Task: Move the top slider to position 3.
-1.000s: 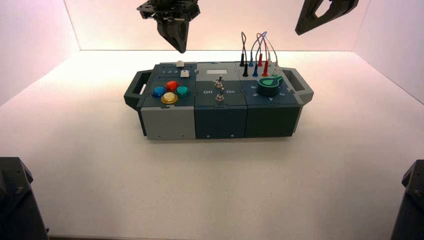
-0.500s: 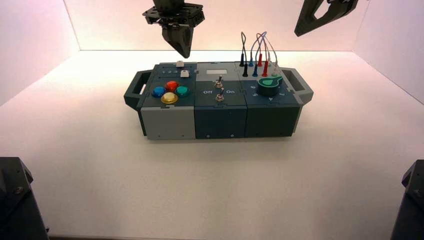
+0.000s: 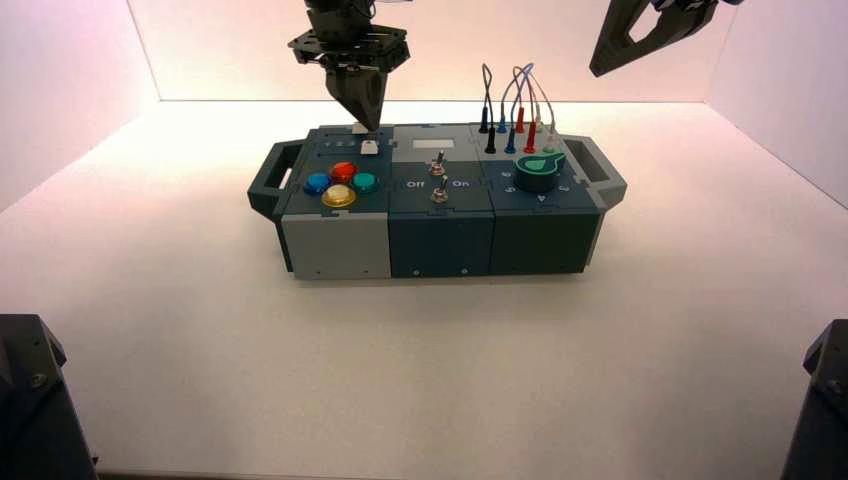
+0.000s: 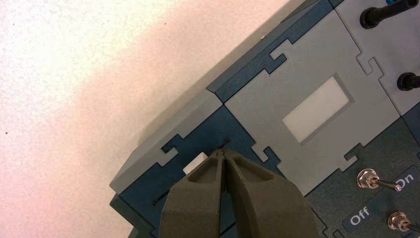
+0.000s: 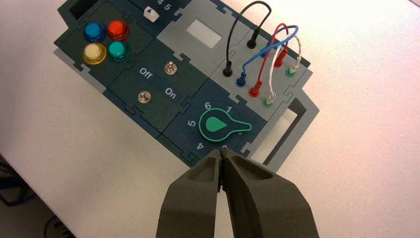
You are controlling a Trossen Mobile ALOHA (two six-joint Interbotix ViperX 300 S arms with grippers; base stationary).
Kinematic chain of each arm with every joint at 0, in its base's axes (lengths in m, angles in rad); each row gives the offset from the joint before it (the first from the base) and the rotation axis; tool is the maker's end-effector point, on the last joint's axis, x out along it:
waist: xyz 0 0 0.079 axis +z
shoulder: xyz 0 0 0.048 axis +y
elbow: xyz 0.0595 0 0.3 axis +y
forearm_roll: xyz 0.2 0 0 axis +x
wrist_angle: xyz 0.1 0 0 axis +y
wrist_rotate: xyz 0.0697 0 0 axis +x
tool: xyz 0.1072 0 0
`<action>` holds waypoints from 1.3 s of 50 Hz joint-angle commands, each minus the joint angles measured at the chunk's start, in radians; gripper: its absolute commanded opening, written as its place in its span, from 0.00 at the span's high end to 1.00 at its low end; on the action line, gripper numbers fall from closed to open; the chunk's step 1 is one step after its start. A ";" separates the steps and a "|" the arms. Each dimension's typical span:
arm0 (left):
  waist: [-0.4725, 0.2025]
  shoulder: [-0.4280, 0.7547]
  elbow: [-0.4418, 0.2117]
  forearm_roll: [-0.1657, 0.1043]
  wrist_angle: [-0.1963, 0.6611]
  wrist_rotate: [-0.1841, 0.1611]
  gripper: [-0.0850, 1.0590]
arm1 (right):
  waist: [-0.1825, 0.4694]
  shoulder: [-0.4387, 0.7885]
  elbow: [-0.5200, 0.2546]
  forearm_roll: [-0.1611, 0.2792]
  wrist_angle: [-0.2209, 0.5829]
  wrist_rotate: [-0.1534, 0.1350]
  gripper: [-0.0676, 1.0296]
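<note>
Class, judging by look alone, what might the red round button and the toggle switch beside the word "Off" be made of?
The red round button looks like glossy translucent plastic: light glows through its tinted cap. The silver toggle switch beside "Off" seems to be shiny metal, perhaps plated, given its bright glints.

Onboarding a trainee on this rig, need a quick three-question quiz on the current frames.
1. Which gripper is at the box's sliders: left or right?
2. True or false: the green button sits beside the yellow button.
3. Fill in: the tips of the right gripper are ____ (open or shut).

Key: 1 left gripper; 2 true; 3 shut.
</note>
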 commanded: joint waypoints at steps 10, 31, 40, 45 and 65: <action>0.006 -0.018 -0.025 0.009 -0.008 0.003 0.95 | 0.005 -0.003 -0.011 0.000 -0.009 -0.003 0.96; 0.031 -0.023 -0.023 0.009 -0.006 0.005 0.95 | 0.005 -0.002 -0.011 -0.003 -0.009 -0.003 0.96; 0.031 -0.025 -0.021 0.009 -0.008 0.003 0.95 | 0.005 -0.003 -0.011 -0.005 -0.008 -0.005 0.96; 0.031 -0.026 -0.021 0.009 -0.008 0.005 0.95 | 0.005 -0.002 -0.011 -0.005 -0.009 -0.003 0.96; 0.031 -0.104 -0.014 -0.002 -0.012 0.005 0.95 | 0.006 0.005 -0.011 -0.006 -0.009 -0.003 0.96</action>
